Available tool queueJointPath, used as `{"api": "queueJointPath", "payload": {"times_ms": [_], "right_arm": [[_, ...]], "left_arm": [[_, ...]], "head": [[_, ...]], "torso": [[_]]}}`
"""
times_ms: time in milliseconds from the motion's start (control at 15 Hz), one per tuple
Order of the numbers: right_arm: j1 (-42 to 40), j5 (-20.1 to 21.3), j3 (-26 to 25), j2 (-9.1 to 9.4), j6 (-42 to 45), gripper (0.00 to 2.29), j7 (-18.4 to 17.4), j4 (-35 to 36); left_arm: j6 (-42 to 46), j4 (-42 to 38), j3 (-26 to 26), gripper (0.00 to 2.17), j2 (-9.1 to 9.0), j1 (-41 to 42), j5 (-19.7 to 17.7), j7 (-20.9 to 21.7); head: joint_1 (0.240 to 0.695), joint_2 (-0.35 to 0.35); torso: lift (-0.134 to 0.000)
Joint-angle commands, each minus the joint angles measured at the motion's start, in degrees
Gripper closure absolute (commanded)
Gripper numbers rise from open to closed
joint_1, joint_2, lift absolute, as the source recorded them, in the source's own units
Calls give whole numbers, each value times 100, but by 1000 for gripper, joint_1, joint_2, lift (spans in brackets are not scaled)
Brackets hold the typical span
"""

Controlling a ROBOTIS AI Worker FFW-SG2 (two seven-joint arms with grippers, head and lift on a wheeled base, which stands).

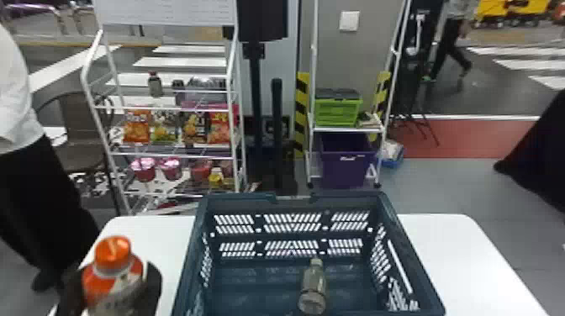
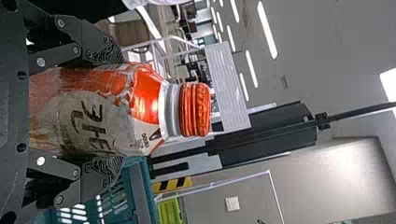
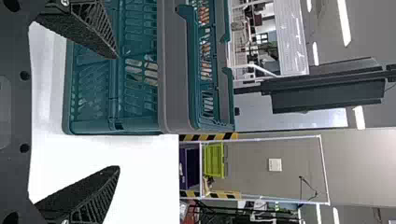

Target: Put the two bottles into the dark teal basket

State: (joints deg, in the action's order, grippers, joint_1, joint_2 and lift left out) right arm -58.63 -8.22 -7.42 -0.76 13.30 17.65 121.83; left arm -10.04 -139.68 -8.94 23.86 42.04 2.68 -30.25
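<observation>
White table (image 1: 466, 252) before snack shelves (image 1: 168, 156), dark teal basket (image 1: 239, 202) on top, left hand (image 1: 115, 286) pinching orange-capped bottle (image 1: 110, 277), right hand (image 3: 117, 113) spread.

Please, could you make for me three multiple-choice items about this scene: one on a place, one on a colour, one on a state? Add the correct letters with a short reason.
1. Where is the orange-capped bottle?
A) inside the basket
B) on the floor
C) in the left gripper

2. What colour is the box on the rack shelf above the purple bin?
A) green
B) red
C) white

3. How is the right gripper?
A) shut on a bottle
B) open and empty
C) shut and empty

1: C, its fingers stand on both sides of the bottle.
2: A, its sides are bright green.
3: B, the fingers stand wide apart with nothing between them.
</observation>
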Motion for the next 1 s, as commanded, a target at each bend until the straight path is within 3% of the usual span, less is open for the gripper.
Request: {"api": "queueJointPath", "payload": {"times_ms": [0, 267, 533, 933], "right_arm": [[-9, -4, 3, 5, -7, 29, 11, -46], [-79, 4, 3, 81, 151, 33, 98, -116], [-184, 4, -5, 81, 555, 33, 116, -274], [-263, -40, 3, 81, 942, 36, 292, -432]], "left_arm": [[-961, -305, -117, 2148, -4, -662, -48, 116], [-2824, -340, -987, 2148, -13, -2358, -294, 529], [-4301, 398, -1602, 2148, -268, -3676, -602, 1312], [-5936, 1567, -2261, 2145, -575, -4959, -611, 2454]], "head": [[499, 0], [499, 0], [499, 0], [499, 0]], "torso": [[0], [0], [0], [0]]}}
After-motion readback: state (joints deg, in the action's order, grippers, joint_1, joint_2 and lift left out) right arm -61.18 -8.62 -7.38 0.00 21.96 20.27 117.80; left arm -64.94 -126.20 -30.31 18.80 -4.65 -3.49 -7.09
